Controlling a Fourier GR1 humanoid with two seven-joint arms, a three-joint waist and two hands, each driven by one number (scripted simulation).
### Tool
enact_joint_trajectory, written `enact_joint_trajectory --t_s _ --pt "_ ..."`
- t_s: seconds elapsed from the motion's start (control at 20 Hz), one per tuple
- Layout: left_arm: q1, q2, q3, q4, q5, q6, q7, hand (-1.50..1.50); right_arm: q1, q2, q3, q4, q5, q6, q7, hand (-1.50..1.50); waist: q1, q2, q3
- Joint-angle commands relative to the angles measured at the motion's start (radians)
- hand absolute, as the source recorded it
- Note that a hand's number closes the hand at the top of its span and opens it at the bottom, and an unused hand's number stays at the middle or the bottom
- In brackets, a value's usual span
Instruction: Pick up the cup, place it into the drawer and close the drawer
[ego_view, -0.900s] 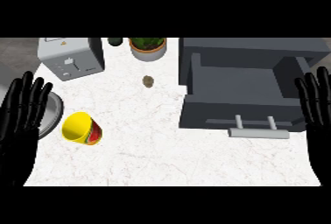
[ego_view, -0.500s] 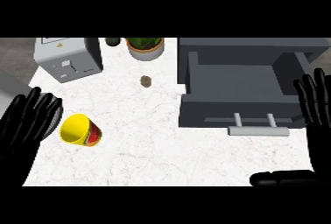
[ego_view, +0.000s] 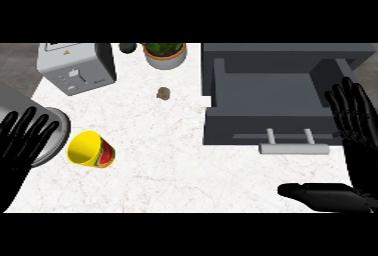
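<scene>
Glossy yellow cup (ego_view: 90, 149) standing upright near the worktop's (ego_view: 170, 150) left edge, just beside the left robot hand (ego_view: 26, 137), fingers straight. Boxy grey drawer (ego_view: 277, 107) open at the right edge; right robot hand (ego_view: 356, 117) likewise spread, holding nothing.

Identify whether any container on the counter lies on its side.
None does; the yellow cup stands upright with its mouth facing up, beside the left robot hand. The plant pot stands upright.

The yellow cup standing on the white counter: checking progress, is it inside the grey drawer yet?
No, the yellow cup stands upright on the white counter, left of the open grey drawer.
</scene>
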Motion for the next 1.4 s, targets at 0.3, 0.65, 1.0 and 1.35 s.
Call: enact_joint_trajectory --t_s 0.3,0.65,1.0,1.35 --pt "-0.049 -0.051 0.045 0.266 -0.259 -0.020 -0.152 -1.50 0.037 0.011 -0.006 0.023 0.001 0.022 -0.059 -1.50 -0.006 0.000 0.001" --pt "-0.157 0.016 0.122 0.615 -0.386 -0.065 -0.336 -1.50 -0.071 -0.002 -0.036 0.026 -0.010 0.007 0.027 -1.50 -0.006 0.001 0.000" --pt "-0.236 0.026 0.113 0.903 -0.540 -0.040 -0.539 -1.50 -0.077 -0.034 -0.083 0.063 -0.058 0.061 -0.006 -1.50 -0.008 0.002 0.000" --pt "-0.440 0.073 0.129 1.343 -0.624 -0.038 -0.780 -1.50 -0.088 -0.015 -0.066 0.113 -0.038 0.059 -0.055 -1.50 -0.020 0.005 -0.002"
